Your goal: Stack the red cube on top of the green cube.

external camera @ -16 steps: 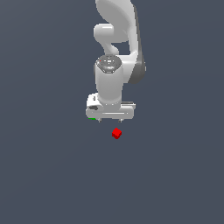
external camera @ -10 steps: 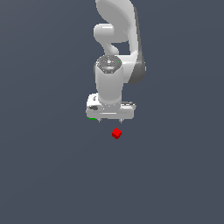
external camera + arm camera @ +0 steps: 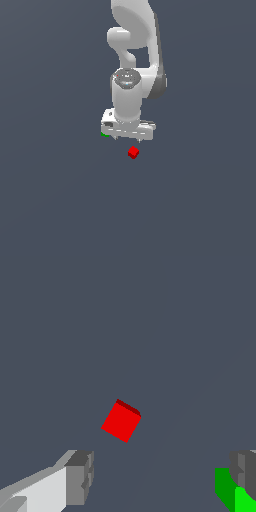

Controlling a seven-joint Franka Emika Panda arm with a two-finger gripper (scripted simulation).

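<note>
The red cube (image 3: 133,152) lies on the dark grey floor, just in front of my gripper (image 3: 127,136) in the exterior view. In the wrist view the red cube (image 3: 121,421) sits tilted ahead of the two grey fingertips (image 3: 80,476), outside the gap between them. The gripper (image 3: 161,476) is open, its jaws wide apart and holding nothing. The green cube (image 3: 104,134) peeks out from under the hand on the exterior view's left. In the wrist view the green cube (image 3: 232,491) lies right beside the other fingertip (image 3: 243,466), partly cut off by the frame edge.
The white arm (image 3: 135,45) rises straight above the hand. The plain dark grey floor (image 3: 200,200) surrounds the cubes.
The hand has sunk slightly toward the floor. Both cubes stay where they were.
</note>
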